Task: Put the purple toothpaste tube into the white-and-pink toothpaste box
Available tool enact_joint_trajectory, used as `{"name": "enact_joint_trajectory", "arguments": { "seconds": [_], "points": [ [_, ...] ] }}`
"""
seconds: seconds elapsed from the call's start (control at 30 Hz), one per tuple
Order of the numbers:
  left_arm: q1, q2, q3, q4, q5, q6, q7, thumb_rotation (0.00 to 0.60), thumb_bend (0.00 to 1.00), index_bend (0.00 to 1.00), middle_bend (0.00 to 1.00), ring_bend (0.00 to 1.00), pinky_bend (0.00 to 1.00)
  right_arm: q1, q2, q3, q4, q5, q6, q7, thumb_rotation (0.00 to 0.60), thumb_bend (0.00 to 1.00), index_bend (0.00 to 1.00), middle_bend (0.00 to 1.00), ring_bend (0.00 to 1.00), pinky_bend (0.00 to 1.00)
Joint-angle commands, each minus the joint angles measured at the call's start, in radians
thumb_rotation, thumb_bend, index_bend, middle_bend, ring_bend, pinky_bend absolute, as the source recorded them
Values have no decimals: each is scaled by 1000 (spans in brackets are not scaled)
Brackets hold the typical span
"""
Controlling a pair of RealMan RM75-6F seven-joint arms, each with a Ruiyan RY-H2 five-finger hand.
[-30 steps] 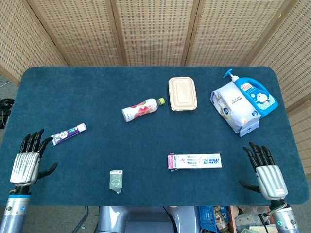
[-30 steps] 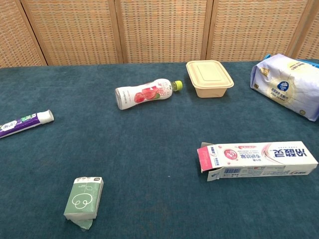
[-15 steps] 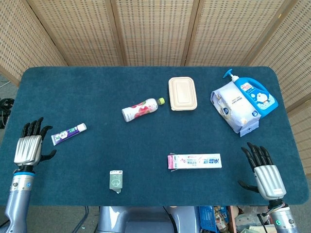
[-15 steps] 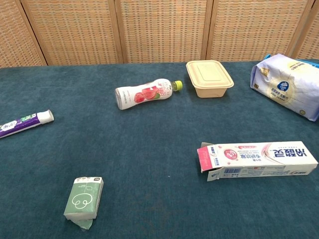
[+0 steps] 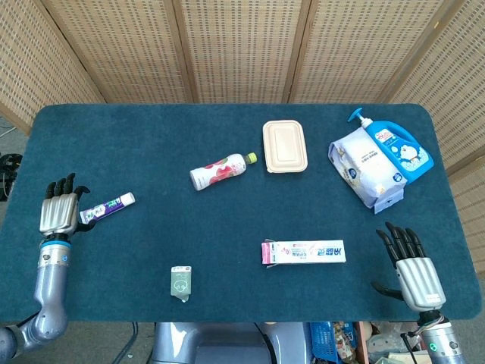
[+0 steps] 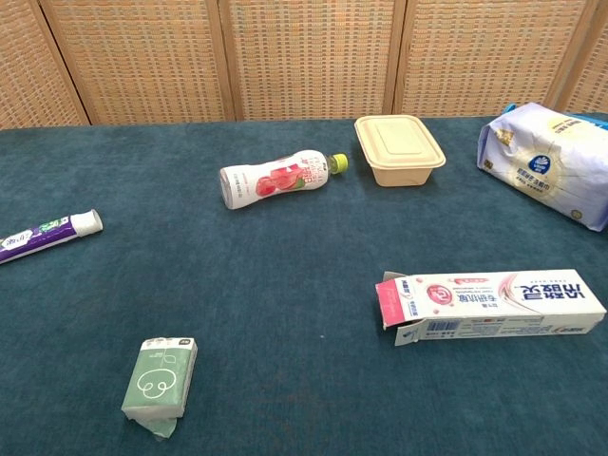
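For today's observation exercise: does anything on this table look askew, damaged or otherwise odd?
Two things: the drink bottle lies on its side, and the white-and-pink toothpaste box has its left end flaps hanging open. Nothing looks spilled or broken.

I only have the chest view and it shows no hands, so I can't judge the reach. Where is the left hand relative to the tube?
Observer: In the head view the left hand is at the tube's flat end, on its left side, fingers spread and pointing away from the robot.
Operator: Is it holding the tube?
Observer: No, the tube lies flat on the table. I cannot tell whether the thumb touches it.
Operator: And the right hand?
Observer: The right hand is open near the front right edge, to the right of the box and clear of it.
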Motion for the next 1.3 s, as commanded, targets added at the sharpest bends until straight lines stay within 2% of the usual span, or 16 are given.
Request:
{"name": "enact_joint_trajectory", "arguments": {
  "seconds": [0.03, 0.27, 0.77, 1.3],
  "points": [
    [-36, -30, -8, 48, -79, -15, 38, 600, 241, 282, 0, 0, 0, 0, 0, 1, 1, 3, -1, 2, 600, 26, 0, 0, 0, 0],
    [-82, -57, -2, 125, -170, -18, 82, 600, 246, 290, 0, 0, 0, 2, 1, 3, 2, 9, -5, 6, 600, 27, 0, 0, 0, 0],
    [-121, -136, 39, 242, -214, -32, 75, 600, 253, 312, 0, 0, 0, 1, 0, 1, 3, 7, -2, 9, 600, 27, 0, 0, 0, 0],
    [-128, -181, 53, 342, -227, -63, 47, 600, 265, 341, 0, 0, 0, 3, -2, -1, 3, 3, -4, 5, 600, 27, 0, 0, 0, 0]
  ]
}}
